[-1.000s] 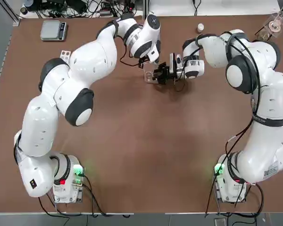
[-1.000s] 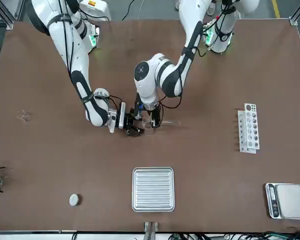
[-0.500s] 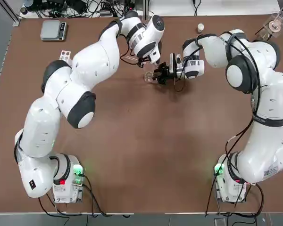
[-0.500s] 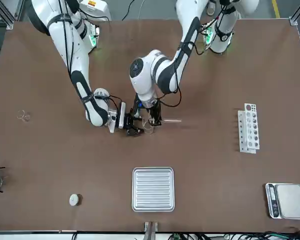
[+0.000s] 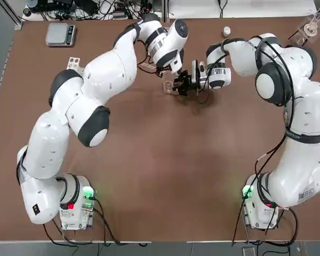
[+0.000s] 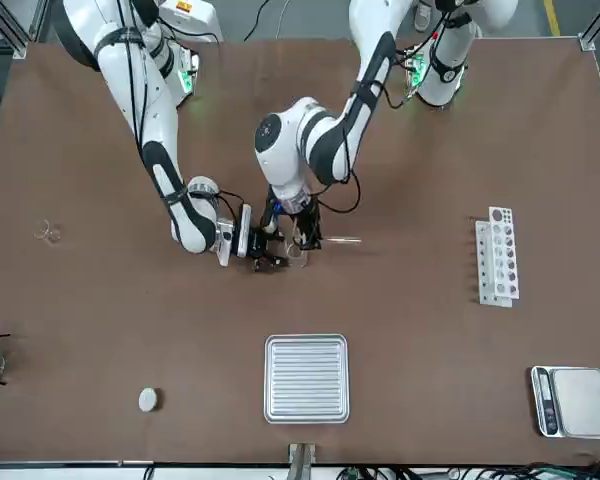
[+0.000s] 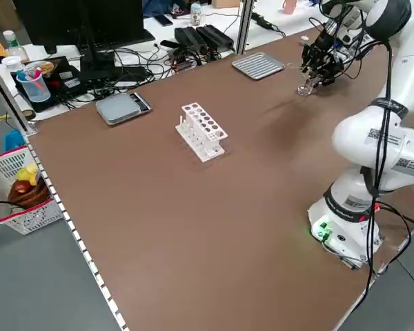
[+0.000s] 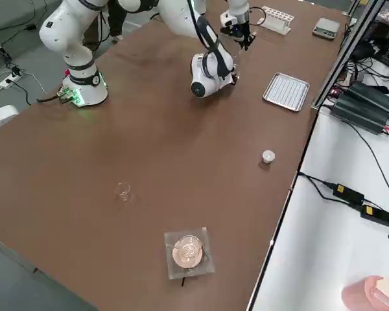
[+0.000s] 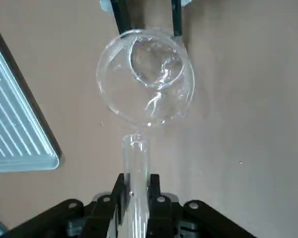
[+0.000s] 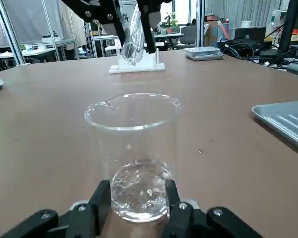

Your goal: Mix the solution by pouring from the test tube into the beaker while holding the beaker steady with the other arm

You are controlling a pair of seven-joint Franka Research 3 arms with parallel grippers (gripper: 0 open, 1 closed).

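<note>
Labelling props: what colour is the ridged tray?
Silver, a ridged rectangular metal tray; clearest in the front view.

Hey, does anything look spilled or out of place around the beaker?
Nothing stands out. The beaker stands upright in the right gripper, liquid inside, and the left gripper holds the test tube at its rim. No spill shows.

Both arms reach to the far middle of the tabletop, hands close together.

The left hand (image 9: 135,186) hangs from a bent wrist, its fingers (image 9: 118,191) pinched shut and pointing down. The right hand (image 10: 135,201) lies low and level, reaching sideways toward the left one, its fingers (image 10: 100,201) closed in.
</note>
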